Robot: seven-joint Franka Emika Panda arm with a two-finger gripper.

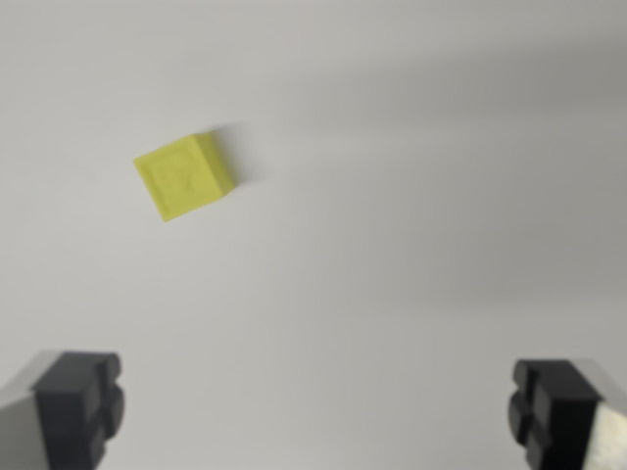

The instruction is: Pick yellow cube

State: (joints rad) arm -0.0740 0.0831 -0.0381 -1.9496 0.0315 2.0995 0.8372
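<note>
The gripper [318, 411] is spread wide and holds nothing: one dark finger pad [78, 406] sits in the lower left corner of the frame and the other in the lower right, with bare surface between them. The yellow cube [183, 175] lies in the upper left of the frame, well apart from both pads and outside the line between them. It rests flat on the surface, rotated so that its edges run diagonally to the frame borders; a faint embossed mark shows on its top face. The step in hand is judged to be the approach. To perform it well, shift the wrist toward the frame's upper left until the cube is centred between the pads, then rotate the wrist so the pads face two parallel sides rather than corners. Descend only after alignment, and close evenly to avoid pushing the cube aside. The white table [411, 255] is plain, matt and uncluttered, crossed by soft grey shadow bands in the upper right. Nothing else of the room is visible.
</note>
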